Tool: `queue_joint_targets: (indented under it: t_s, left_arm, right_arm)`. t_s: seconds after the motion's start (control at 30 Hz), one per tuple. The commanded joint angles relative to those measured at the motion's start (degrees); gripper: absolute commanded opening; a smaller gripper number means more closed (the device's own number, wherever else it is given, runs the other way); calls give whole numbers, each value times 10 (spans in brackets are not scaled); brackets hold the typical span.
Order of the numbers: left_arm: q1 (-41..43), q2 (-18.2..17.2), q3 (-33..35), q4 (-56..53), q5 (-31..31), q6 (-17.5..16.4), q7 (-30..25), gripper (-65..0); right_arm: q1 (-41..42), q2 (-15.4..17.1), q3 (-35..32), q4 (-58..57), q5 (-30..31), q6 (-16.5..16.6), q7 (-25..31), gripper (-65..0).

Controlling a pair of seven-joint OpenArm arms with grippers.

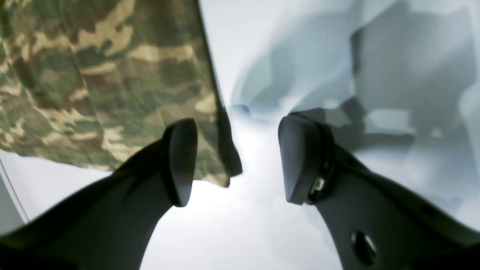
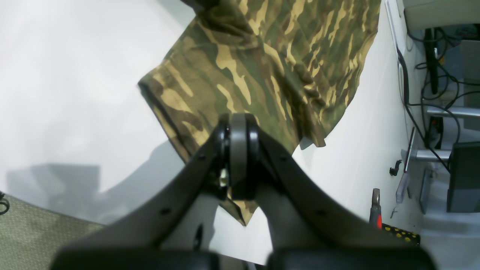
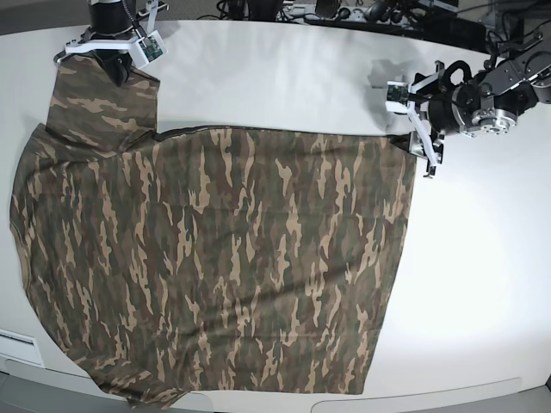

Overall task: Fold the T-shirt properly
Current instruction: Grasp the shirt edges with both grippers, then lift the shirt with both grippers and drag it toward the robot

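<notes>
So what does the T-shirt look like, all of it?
The T-shirt is soft cloth in brown, tan and green camouflage. It lies spread almost flat on the white table, a bit wrinkled, with one sleeve at the far corner. The right pincer is shut and empty above that sleeve. The left pincer is open beside the shirt's other far corner, not holding it.

A robotics lab: a bare white worktop (image 3: 275,77), with tangled black cables (image 2: 431,75) and metal equipment racks (image 2: 442,112) off its edge, beyond the right end effector (image 2: 238,157).
</notes>
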Motion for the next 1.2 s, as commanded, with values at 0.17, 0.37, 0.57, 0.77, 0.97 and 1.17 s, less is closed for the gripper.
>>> queue_joint_targets:
  t_s: [0.17,0.37,0.57,0.77,0.97,1.17]
  left_arm:
    - [-5,1,-3,-111,82,-21,-101,-286]
    - [-8,43,-3,-164,123,-21,-150,-289]
    - [-18,92,-3,-166,117,8,-105,-562]
    - [-25,101,-3,-131,76,36,-17,-650]
    - [-25,57,-3,-47,73,61,6,-650]
    - [-25,31,-3,-19,69,73,5,-650]
  right_arm:
    - [-5,2,3,9,-7,-8,4,-650]
    - [-5,2,2,9,-7,-8,4,-650]
    - [-5,2,2,9,-7,-8,4,-650]
    - [-3,2,3,9,-7,-8,18,-650]
    - [32,2,23,9,20,34,24,-650]
    - [75,20,129,-35,90,54,56,-650]
